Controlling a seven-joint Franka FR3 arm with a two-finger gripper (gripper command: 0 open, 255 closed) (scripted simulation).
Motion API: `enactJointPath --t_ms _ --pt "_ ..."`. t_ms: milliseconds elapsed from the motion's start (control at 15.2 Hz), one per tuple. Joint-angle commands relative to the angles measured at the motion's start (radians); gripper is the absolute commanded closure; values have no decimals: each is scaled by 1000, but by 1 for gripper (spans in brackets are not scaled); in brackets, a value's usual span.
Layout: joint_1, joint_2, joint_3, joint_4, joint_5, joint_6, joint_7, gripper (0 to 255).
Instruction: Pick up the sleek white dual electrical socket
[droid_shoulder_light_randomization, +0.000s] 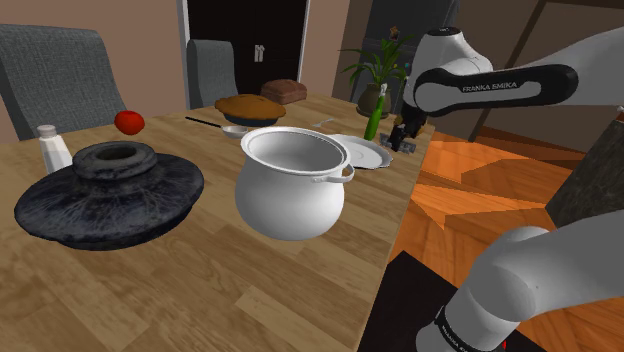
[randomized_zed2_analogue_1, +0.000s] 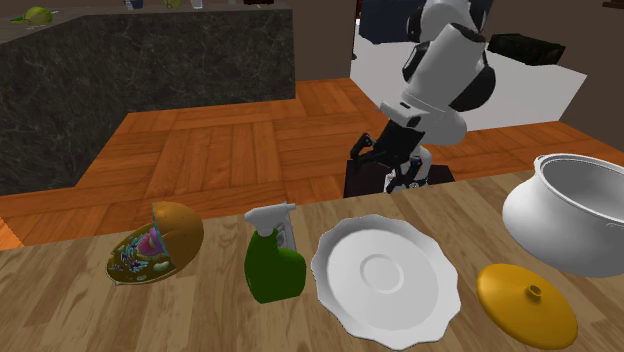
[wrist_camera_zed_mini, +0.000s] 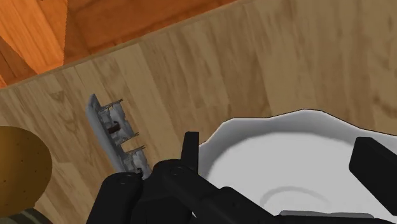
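Note:
The socket (wrist_camera_zed_mini: 114, 137) is a thin pale grey-white plate with small metal prongs. It lies on the wooden table (wrist_camera_zed_mini: 273, 70) close to the edge, between the white plate (wrist_camera_zed_mini: 299, 159) and the floor side. My gripper (wrist_camera_zed_mini: 283, 156) is open and hangs low over the plate's rim, with nothing between its fingers. The socket sits just outside one finger (wrist_camera_zed_mini: 190, 151), apart from it. In the shoulder view the gripper (droid_shoulder_light_randomization: 404, 135) is at the table's far right edge beside the plate (droid_shoulder_light_randomization: 357, 152). In the second exterior view the gripper (randomized_zed2_analogue_1: 400, 172) hovers over the table's far edge.
A green spray bottle (randomized_zed2_analogue_1: 272, 262) and a brown egg-shaped model (randomized_zed2_analogue_1: 158, 243) stand left of the plate (randomized_zed2_analogue_1: 385, 272). A yellow lid (randomized_zed2_analogue_1: 525, 300) and a white pot (randomized_zed2_analogue_1: 575, 215) are on its right. A dark stone vessel (droid_shoulder_light_randomization: 110, 190) takes up the near table.

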Motion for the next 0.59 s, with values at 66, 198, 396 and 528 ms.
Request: enactJointPath --t_ms 66,198,396,528 --pt "-23 75 -43 18 -63 100 -34 0" --pt "-36 130 -68 38 -101 164 -51 0" --pt "-54 220 -105 79 -150 257 -75 0" --pt "-65 282 -129 113 -178 317 -90 0"
